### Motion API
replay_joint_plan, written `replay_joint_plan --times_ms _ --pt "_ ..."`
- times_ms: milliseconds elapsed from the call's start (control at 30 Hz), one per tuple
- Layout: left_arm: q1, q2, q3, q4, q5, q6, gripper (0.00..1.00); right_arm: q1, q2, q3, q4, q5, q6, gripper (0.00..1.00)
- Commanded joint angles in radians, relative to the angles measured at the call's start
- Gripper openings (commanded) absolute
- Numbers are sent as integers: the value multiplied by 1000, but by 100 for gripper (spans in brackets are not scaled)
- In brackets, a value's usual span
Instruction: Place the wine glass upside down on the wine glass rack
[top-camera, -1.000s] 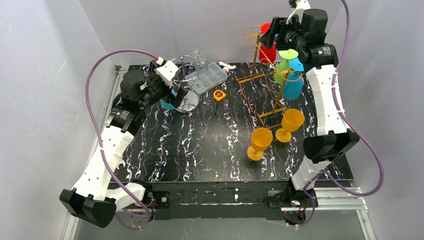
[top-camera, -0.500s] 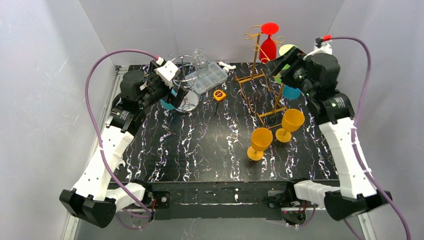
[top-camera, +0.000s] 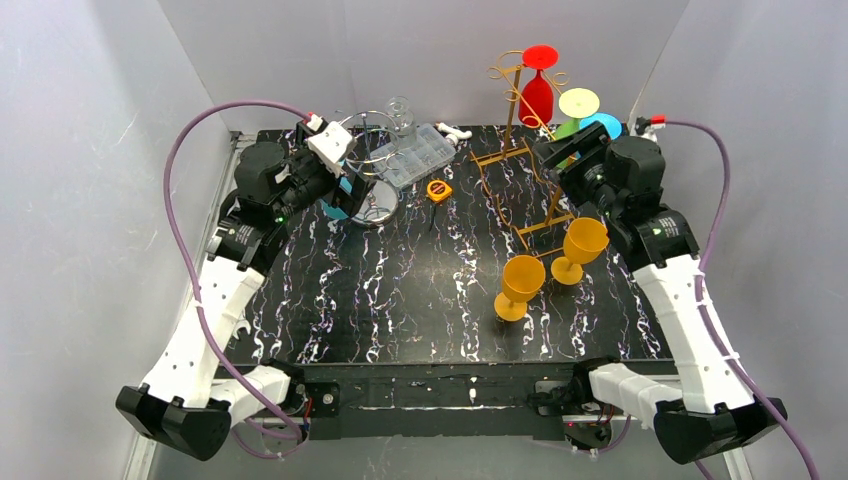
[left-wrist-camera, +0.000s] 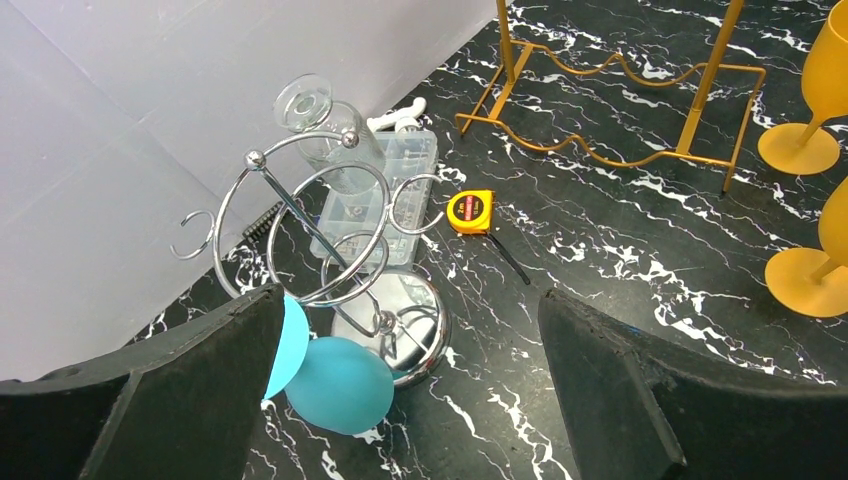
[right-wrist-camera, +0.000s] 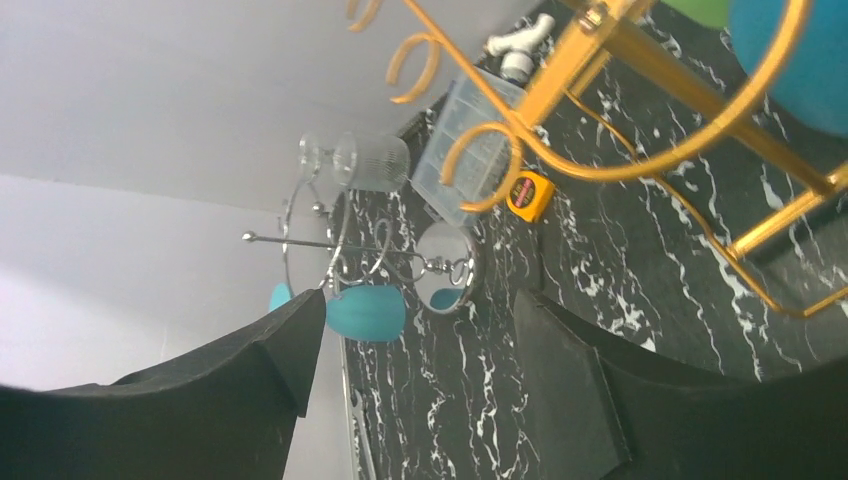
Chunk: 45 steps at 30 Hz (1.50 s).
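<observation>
Left end effector (left-wrist-camera: 410, 300): fingers (left-wrist-camera: 180, 390) wide apart, nothing between them. It hovers over the far-left part of the black marbled surface (top-camera: 400, 300).
- Right under it and a little ahead, a teal wine glass (left-wrist-camera: 338, 385) hangs upside down from the chrome wire rack (top-camera: 378, 205).
- Ahead and higher up, a clear glass (left-wrist-camera: 325, 130) hangs upside down near the top of that rack.
- Beyond the rack is a clear compartment box (left-wrist-camera: 400, 165). To the end effector's right lies a yellow tape measure (left-wrist-camera: 469, 211).

Mid-surface, between the two arms, two orange goblets (top-camera: 522, 280) (top-camera: 585, 240) stand upright and well apart from either end effector.

Right end effector (right-wrist-camera: 418, 300): fingers parted and holding nothing. It sits just beside the gold rack (right-wrist-camera: 700, 95).
- Close on its right, a blue wine glass (right-wrist-camera: 800, 60) hangs bowl-down from a gold loop.
- A green glass (right-wrist-camera: 700, 8) shows at the frame edge next to it.
- A red glass (top-camera: 537, 95) hangs inverted on the rack's far post.
</observation>
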Motion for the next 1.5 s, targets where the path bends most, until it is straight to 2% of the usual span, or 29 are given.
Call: replay_joint_plan --times_ms 0,100,333,467,733,1033,1167,1367,1467 --pt "6 -32 35 -5 10 -9 98 -1 -53 -77 94 49 125 79" --pt "6 -38 35 -5 10 -8 98 -1 -49 -91 107 58 156 79" --pt "6 -47 26 -1 8 -16 98 -1 -58 -189 282 87 248 78" --pt "6 -48 27 7 1 -12 98 -1 -14 -193 298 87 287 77" --pt "6 -65 5 13 -6 16 98 -1 -20 -273 409 153 335 60" --pt "6 -74 0 4 -18 19 98 -2 -15 -293 448 206 328 57" --pt "5 -82 -9 10 -26 23 98 -3 -4 -301 453 206 343 48" --pt "6 -93 -18 10 -30 39 98 -32 12 -284 443 182 336 22" --pt "6 -95 -20 10 -34 41 98 -77 23 -262 416 129 325 16"
